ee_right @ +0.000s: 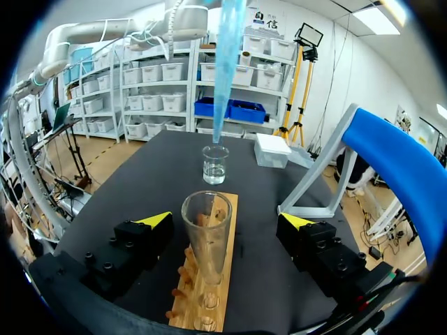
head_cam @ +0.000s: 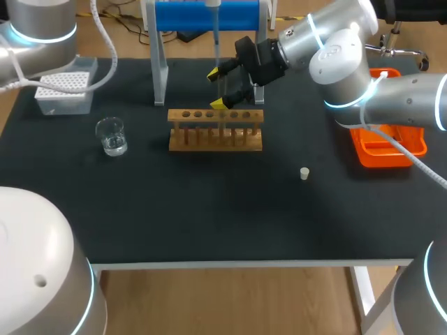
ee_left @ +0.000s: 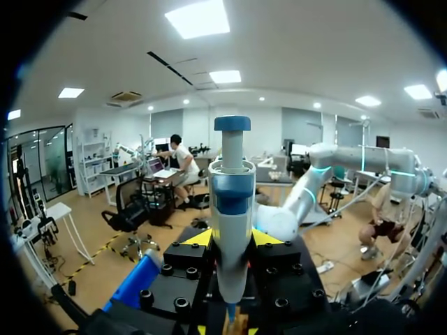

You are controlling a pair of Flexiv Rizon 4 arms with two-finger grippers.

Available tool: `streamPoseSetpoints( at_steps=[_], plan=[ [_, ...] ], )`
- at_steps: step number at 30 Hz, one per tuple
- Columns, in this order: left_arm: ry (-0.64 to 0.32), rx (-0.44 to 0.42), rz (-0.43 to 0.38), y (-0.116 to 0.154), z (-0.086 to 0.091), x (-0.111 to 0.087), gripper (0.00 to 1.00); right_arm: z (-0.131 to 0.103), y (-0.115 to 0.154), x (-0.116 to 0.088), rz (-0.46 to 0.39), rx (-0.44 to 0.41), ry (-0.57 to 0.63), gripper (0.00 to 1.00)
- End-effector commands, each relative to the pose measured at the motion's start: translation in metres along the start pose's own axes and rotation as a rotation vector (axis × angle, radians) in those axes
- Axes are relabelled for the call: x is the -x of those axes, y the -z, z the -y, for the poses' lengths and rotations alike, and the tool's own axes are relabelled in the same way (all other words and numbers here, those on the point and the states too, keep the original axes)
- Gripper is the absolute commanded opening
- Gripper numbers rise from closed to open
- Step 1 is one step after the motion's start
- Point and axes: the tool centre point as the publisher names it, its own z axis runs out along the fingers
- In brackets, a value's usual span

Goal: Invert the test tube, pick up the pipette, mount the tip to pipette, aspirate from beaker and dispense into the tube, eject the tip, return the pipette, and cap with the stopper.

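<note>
Wood first: the test-tube rack (head_cam: 216, 132) sits mid-table on the black table (head_cam: 209, 223), and my right fingers (head_cam: 217, 88) hang just over its back edge, the arm coming in from the right. They are spread wide. In the right wrist view one yellow tip lies to each side of the test tube (ee_right: 206, 230), and neither touches the glass. The tube stands upright in the rack (ee_right: 218, 279), mouth up.

My left fingers (ee_left: 230, 239) pinch the pipette (ee_left: 232, 209): a yellow tip presses on each side of its pale body, and the blue plunger knob stands above them. In the head view the pipette (head_cam: 215, 31) hangs upright in front of the blue bar of the pipette stand (head_cam: 188, 15), with its lower end close by my right fingers. From the right wrist its long blue tip (ee_right: 227, 63) points down and ends above the tube's open mouth, not inside it.

The beaker (head_cam: 112, 136) holds a little clear liquid and stands to the left of the rack, well apart from it. From the right wrist the beaker (ee_right: 214, 164) lies beyond the rack's far end. The grey tip box (head_cam: 65, 91) sits near the table's far left corner. The small white stopper (head_cam: 304, 173) lies alone on the table, in front of the rack and to its right. An orange tray (head_cam: 380, 150) rests at the right edge, partly under my right arm.
</note>
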Motion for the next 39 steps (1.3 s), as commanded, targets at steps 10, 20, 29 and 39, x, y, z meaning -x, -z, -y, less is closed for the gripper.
streamPoseSetpoints(
  at_steps=[10,20,29,39],
  plan=[
    [0.029,0.000,-0.001,-0.006,-0.005,-0.002,0.00,0.000,0.001,0.001,-0.004,-0.003,-0.001,1.00],
    [0.036,-0.011,0.001,-0.009,-0.009,-0.004,0.00,0.000,0.001,0.001,-0.004,-0.003,-0.001,1.00],
    [0.049,-0.018,-0.005,-0.014,-0.015,-0.004,0.00,0.000,0.001,0.001,-0.004,-0.003,-0.001,1.00],
    [0.065,-0.026,-0.004,-0.015,-0.022,-0.002,0.00,0.000,0.001,0.001,-0.004,-0.003,-0.001,1.00]
  ],
)
